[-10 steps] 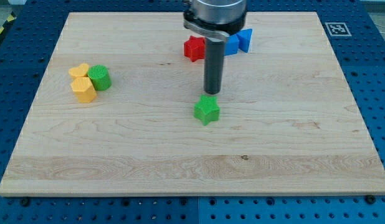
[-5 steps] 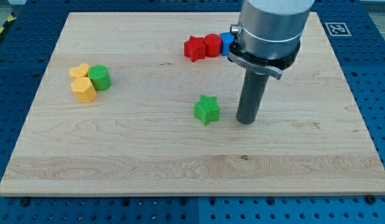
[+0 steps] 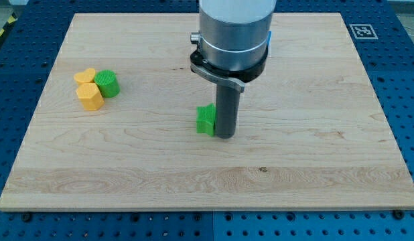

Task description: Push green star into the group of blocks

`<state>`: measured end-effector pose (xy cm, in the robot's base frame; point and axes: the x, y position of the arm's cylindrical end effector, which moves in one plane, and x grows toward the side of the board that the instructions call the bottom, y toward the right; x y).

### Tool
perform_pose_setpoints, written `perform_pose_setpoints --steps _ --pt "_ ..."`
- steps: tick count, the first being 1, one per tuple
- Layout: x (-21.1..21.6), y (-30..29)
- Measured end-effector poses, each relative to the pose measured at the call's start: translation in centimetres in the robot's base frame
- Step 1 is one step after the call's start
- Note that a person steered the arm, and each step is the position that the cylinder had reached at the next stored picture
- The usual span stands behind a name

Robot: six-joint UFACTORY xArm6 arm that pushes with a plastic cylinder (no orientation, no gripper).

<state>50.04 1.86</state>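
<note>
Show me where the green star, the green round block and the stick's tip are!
green star point(image 3: 205, 120), camera view, its visible left part.
green round block point(image 3: 108, 84), camera view, its top.
my tip point(image 3: 224, 136), camera view, the rod's very end.

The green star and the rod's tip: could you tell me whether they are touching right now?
Touching. The camera view shows my tip pressed against the green star on its side toward the view's right, with no board visible between them.
</note>
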Motion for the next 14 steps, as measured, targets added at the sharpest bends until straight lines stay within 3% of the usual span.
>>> perform_pose_setpoints --steps 1,5,8,14 --pt "-2.4 -0.6" --pt "-2.4 -8.1" --pt "-2.5 -9.3" --pt "-3.1 -18.2"
